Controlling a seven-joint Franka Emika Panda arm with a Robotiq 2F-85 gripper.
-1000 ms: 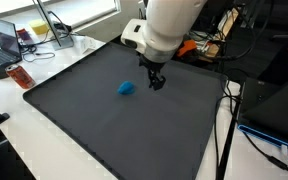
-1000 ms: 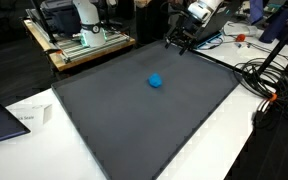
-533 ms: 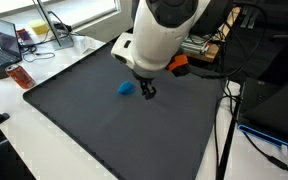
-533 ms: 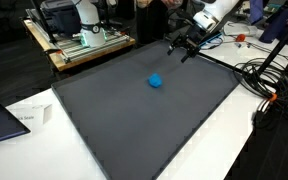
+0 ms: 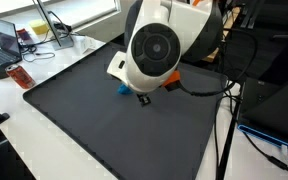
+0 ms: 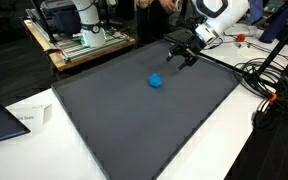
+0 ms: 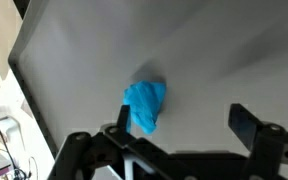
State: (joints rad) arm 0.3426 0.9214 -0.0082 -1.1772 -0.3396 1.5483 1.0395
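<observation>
Small bright-blue lump [image 7: 145,105], crumpled and creased like soft cloth, lying alone on dark grey counter [image 6: 134,120], toward the middle. Hovering near it in an exterior view, not touching: end effector [image 6: 180,57], fingers spread wide, holding nothing.

- dark mat [image 6: 134,120] under the gripper [image 6: 181,55]
- laptop [image 5: 8,40] and red item [image 5: 21,77] well away from it, past the mat edge
- cables [image 6: 262,78] near it, off the mat
</observation>
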